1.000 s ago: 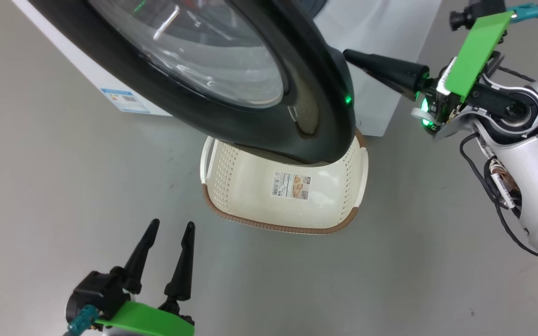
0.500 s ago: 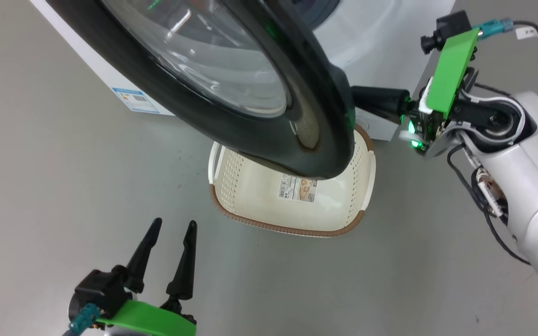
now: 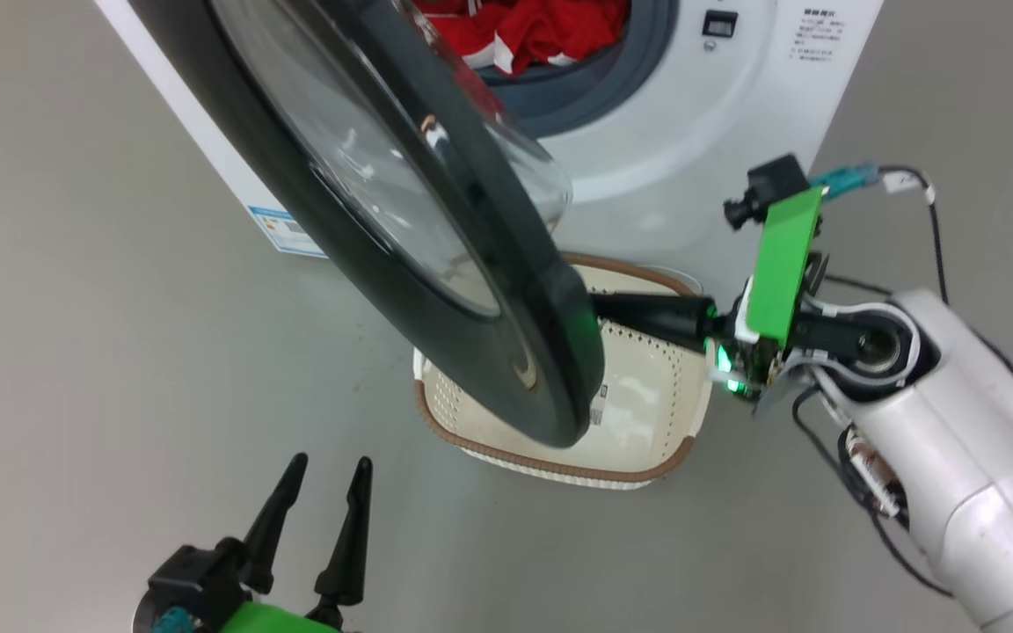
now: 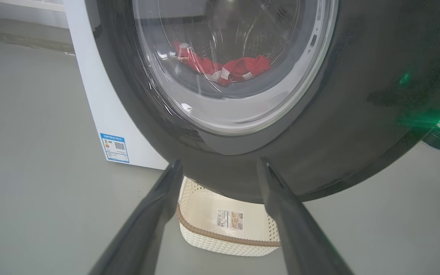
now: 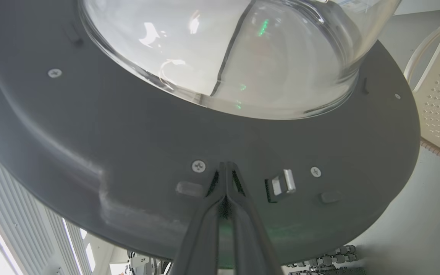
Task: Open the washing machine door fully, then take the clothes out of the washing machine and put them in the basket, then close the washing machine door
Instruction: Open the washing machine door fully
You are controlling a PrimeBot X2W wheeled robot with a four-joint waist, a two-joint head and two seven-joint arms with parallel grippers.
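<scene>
Right gripper (image 5: pixel 225 167) pressed together, tips seemingly touching washing machine door (image 5: pixel 128 133) inner face just ahead: your blunt pusher for swinging it wide. Left gripper (image 3: pixel 331 460) spread, spare.

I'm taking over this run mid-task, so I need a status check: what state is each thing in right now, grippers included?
Washing machine door: partly open, not fully swung back.
Clothes: lying inside the washing machine.
Basket: upright on the floor, empty.
Left gripper: open, holding nothing.
Right gripper: shut, tips against the door's inner face.
</scene>
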